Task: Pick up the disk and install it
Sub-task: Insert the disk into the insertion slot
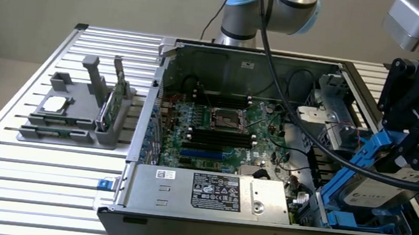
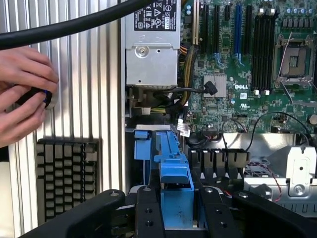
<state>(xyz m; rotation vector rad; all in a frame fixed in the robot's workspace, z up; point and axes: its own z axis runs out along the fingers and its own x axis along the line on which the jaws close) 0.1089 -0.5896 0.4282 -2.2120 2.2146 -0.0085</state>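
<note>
The disk [image 1: 372, 194] is a silver-grey drive in a blue plastic carrier. It hangs tilted over the blue drive bay [image 1: 352, 222] at the open computer case's corner, on the exterior view's right. My gripper [image 1: 410, 157] is shut on the carrier's upper end. In the wrist view the blue carrier of the disk [image 2: 173, 171] sits between my two black fingers [image 2: 148, 213], with my gripper [image 2: 176, 210] closed on it. Its lower end points down toward the blue bay rails [image 2: 141, 144].
The open case [image 1: 171, 48] holds a motherboard [image 1: 220, 127] and a power supply [image 1: 214, 192]. A thick black cable [image 1: 307, 132] crosses above the case. A grey fixture [image 1: 72, 120] with a chip and a green card stands at the exterior view's left. A person's hand [image 2: 22, 94] rests on the slatted table.
</note>
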